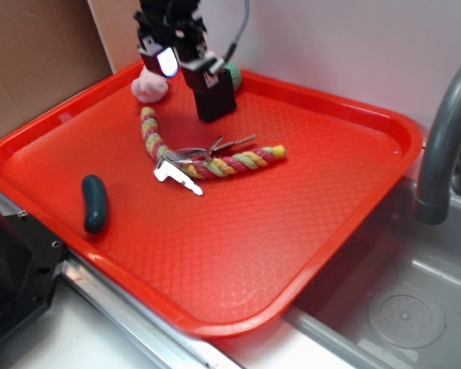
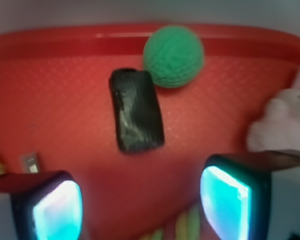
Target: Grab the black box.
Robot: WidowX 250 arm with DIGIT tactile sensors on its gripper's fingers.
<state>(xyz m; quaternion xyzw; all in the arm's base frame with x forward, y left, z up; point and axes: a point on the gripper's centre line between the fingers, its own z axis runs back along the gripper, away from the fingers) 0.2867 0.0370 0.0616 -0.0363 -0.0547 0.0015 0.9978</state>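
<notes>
The black box (image 1: 216, 98) lies on the red tray (image 1: 315, 223) near its back edge; in the wrist view the black box (image 2: 136, 111) is a dark rounded block lying lengthwise ahead of the fingers. My gripper (image 1: 189, 68) hovers just above and slightly short of it. In the wrist view the gripper (image 2: 142, 207) is open, its two lit pads wide apart with tray and part of the striped rope between them. The box is not between the fingers.
A green ball (image 2: 174, 56) touches the box's far corner by the tray rim. A pink plush toy (image 1: 150, 86) sits to the left. A striped rope (image 1: 238, 162), a metal tool (image 1: 180, 173) and a dark green pickle (image 1: 94, 202) lie mid-tray. Sink and faucet (image 1: 443, 138) stand right.
</notes>
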